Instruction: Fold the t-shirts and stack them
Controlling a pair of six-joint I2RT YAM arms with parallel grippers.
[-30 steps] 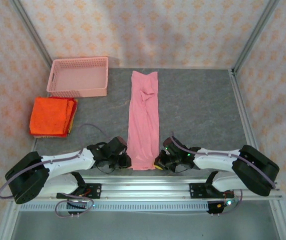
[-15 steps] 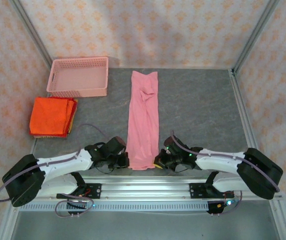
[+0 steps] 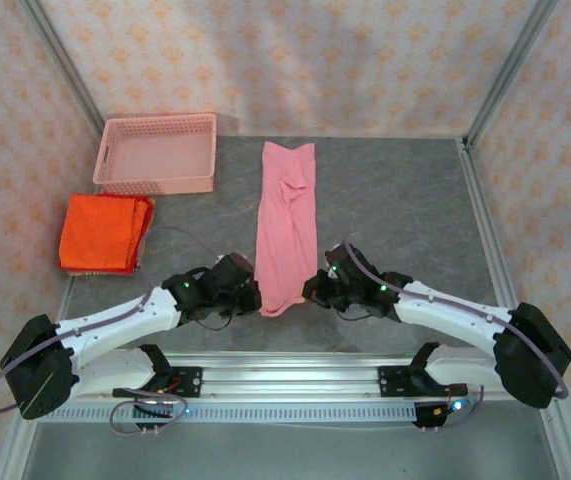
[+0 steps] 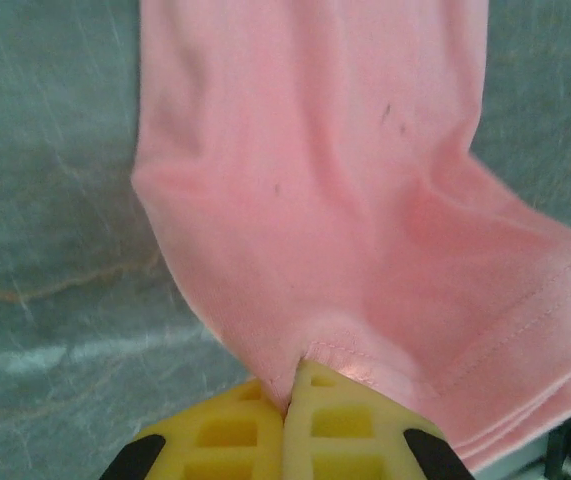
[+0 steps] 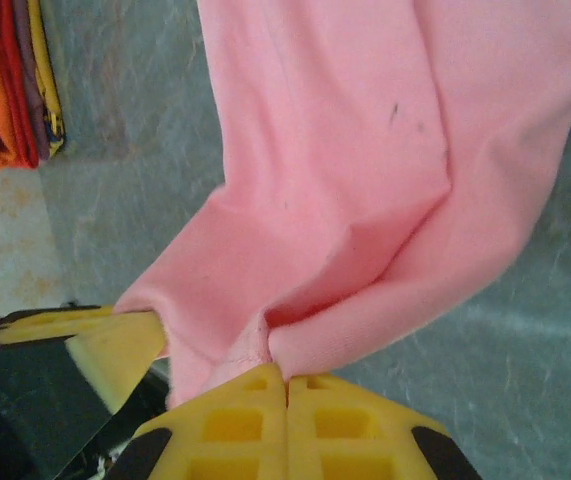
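Here, the left end effector (image 4: 287, 385) and right end effector (image 5: 287, 380) are each clamped on the bottom hem of the long light-pink cloth t-shirt (image 3: 287, 225) — lower centre.

basket (image 3: 155, 184), orange stack (image 3: 103, 232) left, table (image 3: 395, 220) open right

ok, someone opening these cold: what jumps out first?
The long pink t-shirt, folded into a narrow strip down the middle of the grey table. Both arms meet at its near end, the left gripper and right gripper each pinched shut on a corner of it. At far left, a folded orange-red stack lies just nearer than a pink mesh basket.
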